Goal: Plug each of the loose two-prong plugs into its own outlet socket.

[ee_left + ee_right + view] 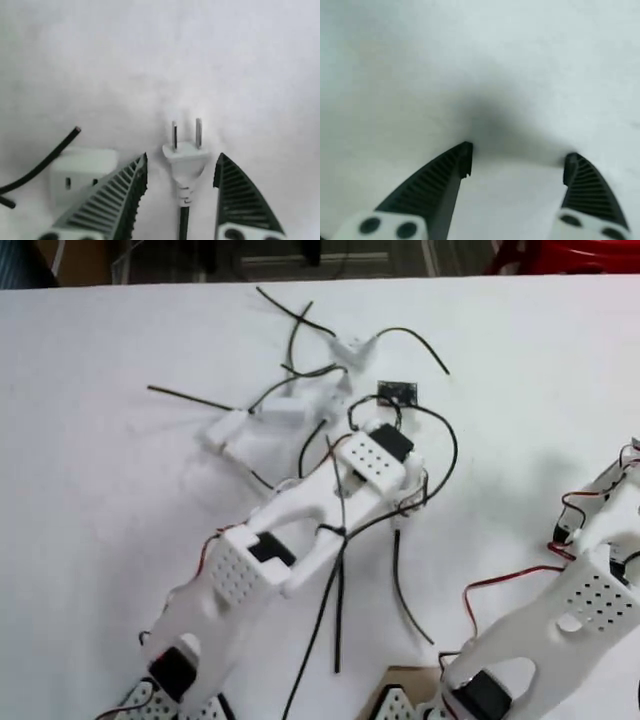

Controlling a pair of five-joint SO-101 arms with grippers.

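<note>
Between the left gripper's [182, 157] wide-open, empty jaws a plug [185, 159] lies on the table [150, 60], prongs pointing away. Closing low on its cord could twist it, or one jaw could shove the socket [80, 172] just beside. Right gripper [517, 152] hangs open, empty.

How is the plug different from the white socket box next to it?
The plug has two metal prongs sticking out; the socket box has slots instead. The plug lies between the left gripper's open fingers; the socket box sits outside them, partly behind one finger. Both are white.
</note>
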